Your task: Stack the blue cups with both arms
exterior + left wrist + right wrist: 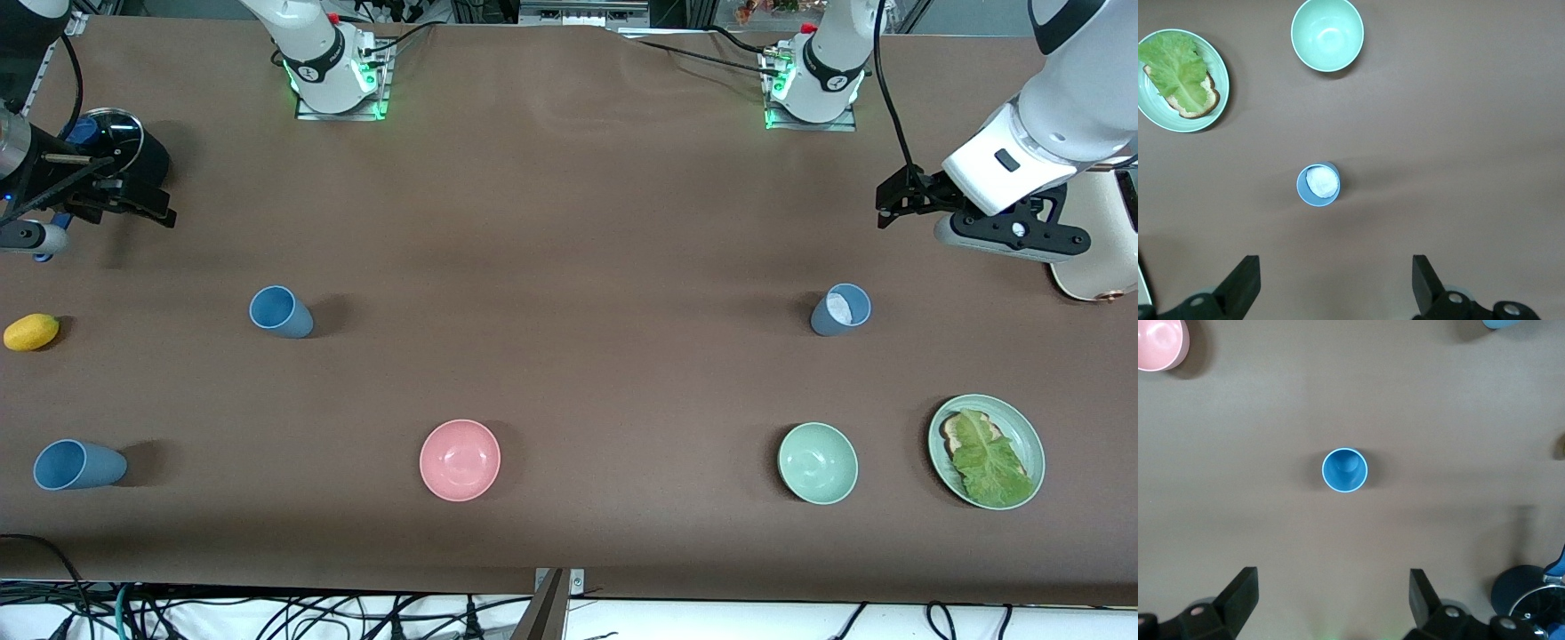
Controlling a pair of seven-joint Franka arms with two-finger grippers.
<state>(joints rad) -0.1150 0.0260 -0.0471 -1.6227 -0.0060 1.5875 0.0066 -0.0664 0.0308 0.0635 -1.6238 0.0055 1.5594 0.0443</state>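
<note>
1. The brown tabletop [569, 222] carried three blue cups, all standing upright and well apart.
2. A light blue tapered plastic cup [280, 312] stood toward the right arm's end; in the right wrist view [1345, 470] it was seen from above, empty.
3. A second light blue plastic cup [78, 465] stood nearer to the front camera, close to the tabletop edge at the same end.
4. A duller slate blue plastic cup [840, 309] stood toward the left arm's end, with something white inside [1321, 181].
5. The right pincer [1331, 603] hung over the tabletop with its fingers spread wide and nothing between them.
6. The left pincer [1335, 287] hung over the tabletop, also wide open and empty.
7. A round pink bowl [460, 460] and a pale green bowl [818, 463] stood nearer to the camera.
8. Beside the green bowl, a green plate [1031, 436] carried bread with a lettuce leaf [989, 462].
9. A small yellow lemon-like object [31, 332] lay at the right arm's end.
</note>
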